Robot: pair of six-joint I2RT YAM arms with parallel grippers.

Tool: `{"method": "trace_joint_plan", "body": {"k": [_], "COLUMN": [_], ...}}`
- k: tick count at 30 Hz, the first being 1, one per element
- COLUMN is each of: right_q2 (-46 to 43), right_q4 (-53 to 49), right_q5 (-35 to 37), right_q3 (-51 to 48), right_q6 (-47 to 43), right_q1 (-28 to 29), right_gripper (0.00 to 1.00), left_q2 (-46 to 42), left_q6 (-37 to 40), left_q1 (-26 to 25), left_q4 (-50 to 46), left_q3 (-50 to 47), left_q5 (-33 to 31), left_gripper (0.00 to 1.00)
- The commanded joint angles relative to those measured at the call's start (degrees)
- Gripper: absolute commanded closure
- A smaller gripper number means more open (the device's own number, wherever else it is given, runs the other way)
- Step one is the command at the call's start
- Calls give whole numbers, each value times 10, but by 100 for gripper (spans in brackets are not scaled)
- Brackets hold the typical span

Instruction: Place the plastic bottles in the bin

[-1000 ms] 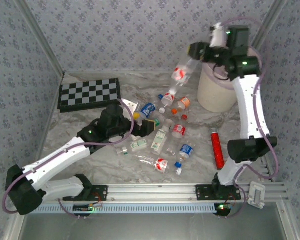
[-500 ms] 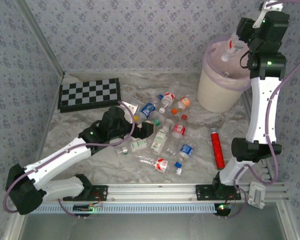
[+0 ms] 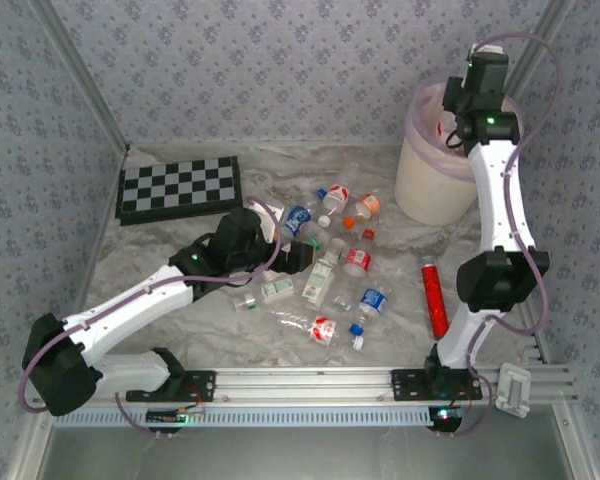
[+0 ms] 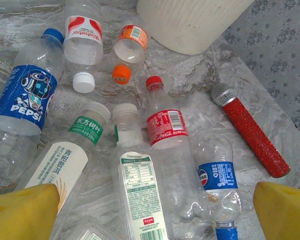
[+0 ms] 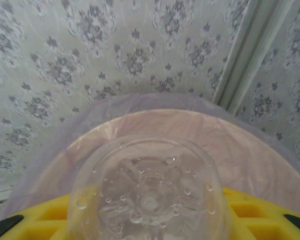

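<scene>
In the top view the right arm covers most of the bin's (image 3: 430, 195) mouth, so its contents cannot be told. Its pink liner (image 5: 240, 145) shows at the rim. The right pincer (image 5: 149, 222) hangs over that mouth, pinching the held bottle (image 5: 150, 192) between yellow pads. The right wrist view meets this clear bottle's droplet-beaded base end-on, hiding its neck and label.

The left arm lies across the left side of the loose bottles (image 3: 345, 275) and hides some of them. The left pincer (image 4: 152, 212) is spread wide, well above the pile and gripping nothing, its 2 yellow tips at the bottom corners of the left wrist view. Between them 2 green-labelled bottles (image 4: 140, 195) and a small blue-labelled bottle (image 4: 217, 177) are cut off by the near edge. A Pepsi bottle (image 4: 25, 95) is cropped at the left. A red-capped Coca-Cola bottle (image 4: 165, 135) lies whole in the middle.

The bin stands in the far right corner, close to both walls, apart from the pile. A red microphone (image 4: 252, 132) lies right of the pile, near the right arm. The worktop (image 3: 400, 250) is bare between pile and bin, and along the left. A chessboard (image 3: 178, 188) sits at the far left.
</scene>
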Motion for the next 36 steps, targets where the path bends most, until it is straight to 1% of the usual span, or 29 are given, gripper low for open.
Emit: {"method": "trace_joint_plan", "body": {"k": [1, 5, 7, 11, 16, 22, 25, 28, 30, 33, 34, 36], "right_q2": [39, 113, 143, 182, 211, 228, 226, 220, 212, 196, 189, 171], "right_q4": [2, -107, -142, -172, -196, -198, -198, -203, -210, -219, -221, -220], "right_q5": [-24, -68, -89, -144, -166, -191, -192, -194, -193, -187, -186, -180], "right_q3": [12, 90, 120, 139, 134, 117, 117, 121, 128, 137, 139, 139], "right_q6": [-5, 21, 37, 66, 71, 81, 80, 79, 78, 76, 75, 75], "right_q1": [-8, -23, -31, -50, -58, -66, -67, -70, -70, -72, -72, -71], "right_gripper": [65, 64, 63, 57, 53, 44, 36, 23, 13, 3, 0, 0], "left_q2": [-11, -3, -3, -6, 2, 24, 40, 58, 68, 78, 79, 79], "left_q6": [-1, -4, -8, -11, -6, -2, 5, 6, 4, 3, 3, 5], "left_q1": [-5, -5, -5, -5, -5, -5, -5, -5, -5, -5, -4, -5], "left_q4": [-3, -7, -10, -5, -7, -18, -24, -30, -30, -34, -36, -39], "left_q3": [5, 6, 6, 5, 14, 28, 40, 51, 55, 60, 61, 64], "left_q5": [-13, -13, -10, -23, -23, -23, -23, -21, -15, -13, -13, -15], "left_gripper": [1, 1, 1, 1, 1, 1, 1, 1, 1, 1, 1, 1]}}
